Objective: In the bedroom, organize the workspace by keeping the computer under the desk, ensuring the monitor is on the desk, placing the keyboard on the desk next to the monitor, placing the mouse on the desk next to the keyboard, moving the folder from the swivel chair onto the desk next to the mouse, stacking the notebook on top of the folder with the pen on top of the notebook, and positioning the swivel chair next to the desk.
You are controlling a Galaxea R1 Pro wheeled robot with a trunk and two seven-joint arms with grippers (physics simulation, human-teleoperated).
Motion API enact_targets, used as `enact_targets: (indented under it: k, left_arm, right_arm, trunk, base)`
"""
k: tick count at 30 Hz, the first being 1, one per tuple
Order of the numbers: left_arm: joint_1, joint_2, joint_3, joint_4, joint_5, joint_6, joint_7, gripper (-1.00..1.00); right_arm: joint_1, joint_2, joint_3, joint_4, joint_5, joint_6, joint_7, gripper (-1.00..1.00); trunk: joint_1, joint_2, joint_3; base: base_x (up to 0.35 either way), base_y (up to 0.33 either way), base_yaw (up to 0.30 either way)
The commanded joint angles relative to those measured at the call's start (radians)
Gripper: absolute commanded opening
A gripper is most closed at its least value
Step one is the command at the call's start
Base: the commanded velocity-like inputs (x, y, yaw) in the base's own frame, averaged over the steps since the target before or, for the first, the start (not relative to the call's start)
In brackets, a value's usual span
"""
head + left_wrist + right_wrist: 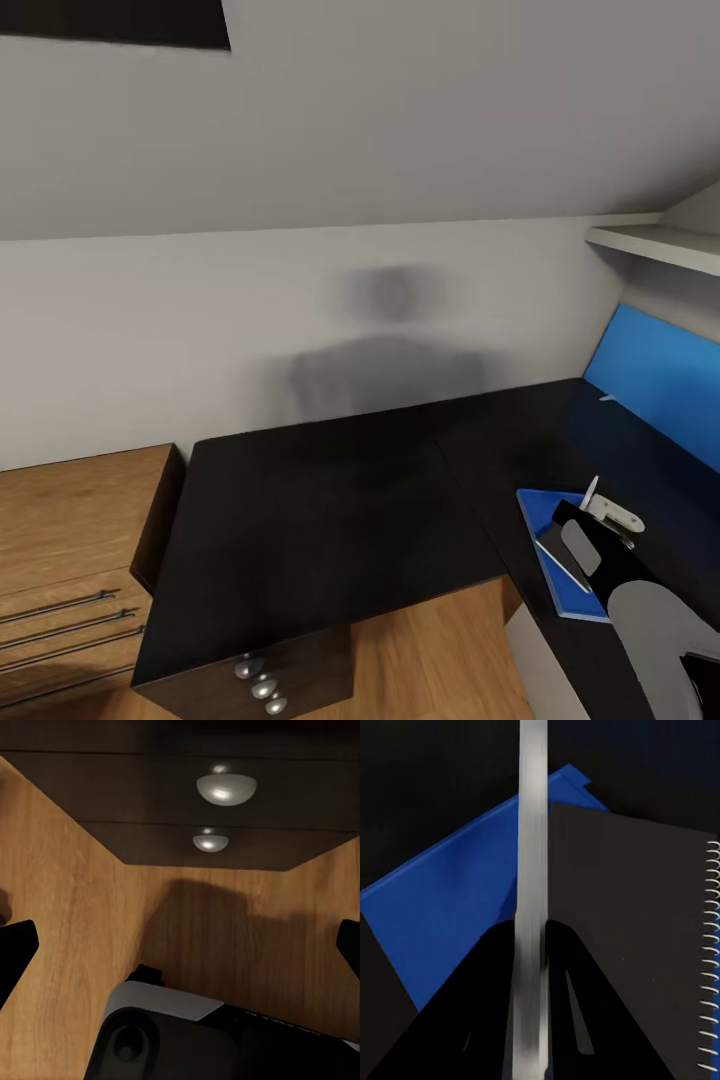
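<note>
The blue folder (pixel 553 580) (pixel 450 907) lies on the right wing of the glossy black desk (pixel 330 520). A grey spiral-bound notebook (pixel 556 548) (pixel 637 930) rests on the folder. My right gripper (pixel 592 512) (pixel 532 945) hovers above them, shut on the whitish pen (pixel 591 491) (pixel 532 855), which sticks out past its black fingers (pixel 499 975). My left gripper (pixel 180 945) hangs open low over the wood floor, facing the pedestal's round silver knobs (pixel 225 789). A light grey box, likely the computer (pixel 535 665), stands under the desk. Monitor, keyboard, mouse and swivel chair are out of view.
A light wooden dresser (pixel 70 540) with bar handles stands against the desk's left side. A blue wall panel (pixel 660 380) and a white shelf (pixel 650 245) lie beyond the right wing. The robot's own base (pixel 165 1035) sits under the left gripper.
</note>
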Motion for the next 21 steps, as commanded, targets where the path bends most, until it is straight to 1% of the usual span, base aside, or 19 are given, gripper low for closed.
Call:
enact_targets:
  k: [1,9,12,13,15,21]
  left_arm:
    - [0.0,0.002,-0.006,-0.002,0.011,-0.006,0.007,1.0]
    - [0.0,0.002,-0.006,-0.003,0.011,-0.006,0.008,1.0]
    - [0.0,0.002,-0.006,-0.003,0.011,-0.006,0.008,1.0]
    - [0.0,0.002,-0.006,-0.003,0.011,-0.006,0.009,1.0]
    - [0.0,0.002,-0.006,-0.004,0.011,-0.006,0.009,1.0]
    - [0.0,0.001,-0.006,-0.005,0.011,-0.006,0.01,1.0]
  right_arm:
    - [0.0,0.0,0.0,-0.002,-0.006,0.005,-0.004,-1.0]
    - [0.0,0.001,0.004,-0.002,-0.001,0.007,-0.064,-1.0]
    - [0.0,0.002,0.006,-0.002,0.01,0.01,-0.077,-1.0]
    - [0.0,0.003,0.007,-0.002,0.022,0.012,-0.083,-1.0]
    - [0.0,0.003,0.007,-0.002,0.03,0.014,-0.086,-1.0]
    - [0.0,0.005,0.009,-0.002,0.056,0.073,-0.124,-1.0]
  trunk:
    - [0.0,-0.001,-0.001]
    - [0.0,-0.001,-0.001]
    - [0.0,-0.001,-0.001]
    - [0.0,-0.001,-0.001]
    - [0.0,-0.001,-0.001]
    - [0.0,-0.001,-0.001]
  base:
    - [0.008,0.0,0.0]
    - [0.003,0.0,0.0]
    - [0.0,0.0,0.0]
    - [0.0,0.0,0.0]
    - [0.0,0.0,0.0]
    - [0.0,0.0,0.0]
